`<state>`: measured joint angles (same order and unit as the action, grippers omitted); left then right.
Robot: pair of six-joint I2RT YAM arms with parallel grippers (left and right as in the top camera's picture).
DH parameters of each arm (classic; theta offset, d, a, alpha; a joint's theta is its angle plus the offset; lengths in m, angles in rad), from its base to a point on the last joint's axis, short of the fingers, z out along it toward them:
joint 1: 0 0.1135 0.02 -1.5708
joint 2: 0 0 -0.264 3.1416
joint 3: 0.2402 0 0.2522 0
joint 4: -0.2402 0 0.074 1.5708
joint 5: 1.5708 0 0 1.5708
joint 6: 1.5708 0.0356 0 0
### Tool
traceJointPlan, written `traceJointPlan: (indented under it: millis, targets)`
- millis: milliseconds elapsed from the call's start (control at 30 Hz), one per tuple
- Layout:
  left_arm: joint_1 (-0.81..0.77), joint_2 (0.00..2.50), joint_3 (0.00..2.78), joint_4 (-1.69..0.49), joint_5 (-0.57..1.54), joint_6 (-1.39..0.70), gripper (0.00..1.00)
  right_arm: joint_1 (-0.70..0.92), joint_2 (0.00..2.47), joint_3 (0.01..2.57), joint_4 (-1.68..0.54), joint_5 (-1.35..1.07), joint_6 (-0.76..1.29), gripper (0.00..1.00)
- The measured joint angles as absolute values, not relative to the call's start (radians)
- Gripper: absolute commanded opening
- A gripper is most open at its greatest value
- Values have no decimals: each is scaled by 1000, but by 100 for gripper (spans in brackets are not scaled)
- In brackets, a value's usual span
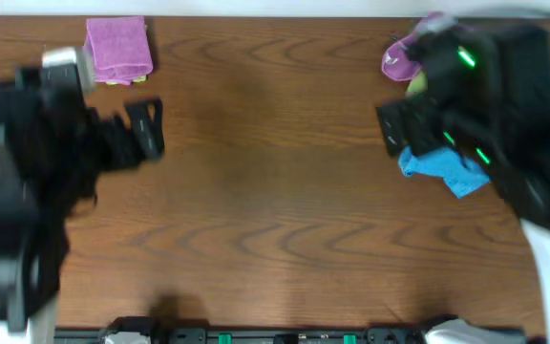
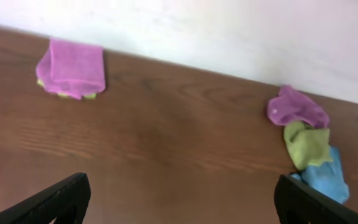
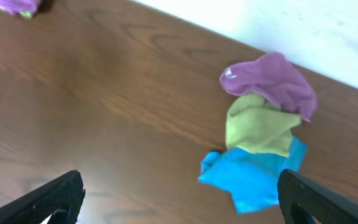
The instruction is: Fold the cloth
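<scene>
A crumpled blue cloth (image 1: 447, 170) lies at the right of the table, with a green cloth (image 3: 257, 130) and a purple cloth (image 1: 399, 59) bunched behind it. The blue cloth (image 3: 253, 177) lies between and beyond my right gripper's fingers in the right wrist view. My right gripper (image 1: 394, 129) is open and empty, high above the table. My left gripper (image 1: 146, 129) is open and empty at the left of the table. A folded pink cloth (image 1: 117, 48) over a green one lies at the far left; it also shows in the left wrist view (image 2: 73, 67).
The wooden table (image 1: 275, 191) runs to a white wall at the back. The cloth pile also shows at the right of the left wrist view (image 2: 309, 140). Black fixtures (image 1: 256, 334) line the front edge.
</scene>
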<state>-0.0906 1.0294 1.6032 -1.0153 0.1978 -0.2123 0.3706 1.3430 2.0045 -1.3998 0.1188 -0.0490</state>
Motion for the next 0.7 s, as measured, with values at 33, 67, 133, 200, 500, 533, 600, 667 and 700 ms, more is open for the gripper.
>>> traceJointPlan:
  millis: [33,67,133,200,500,533,600,667,700]
  targets:
    - [-129,976,1567,-1024,172,-216,96,371,1282,1957,-1388,122,-47,99]
    - [-163,915,1521,-1033,144,-226,95,371,1208,1899,-1380,123,-47,99]
    - [-221,793,1406,-1035,83,-258,95,371,1006,1713,-1303,130,-47,99]
    - [-246,719,1298,-1039,45,-283,95,371,840,1531,-1245,138,-47,99]
    - [-251,705,1128,-1030,14,-334,95,371,667,1197,-1199,162,-47,99]
    - [-251,704,1128,-1031,14,-337,96,371,665,1197,-1216,162,-47,99]
    - [-251,704,1128,-1037,14,-341,95,371,662,1197,-1243,162,-47,99]
    - [-251,704,1128,-1044,14,-341,96,371,663,1197,-1263,163,-47,99]
    - [-251,704,1128,-1044,14,-341,95,371,662,1197,-1271,162,-47,99]
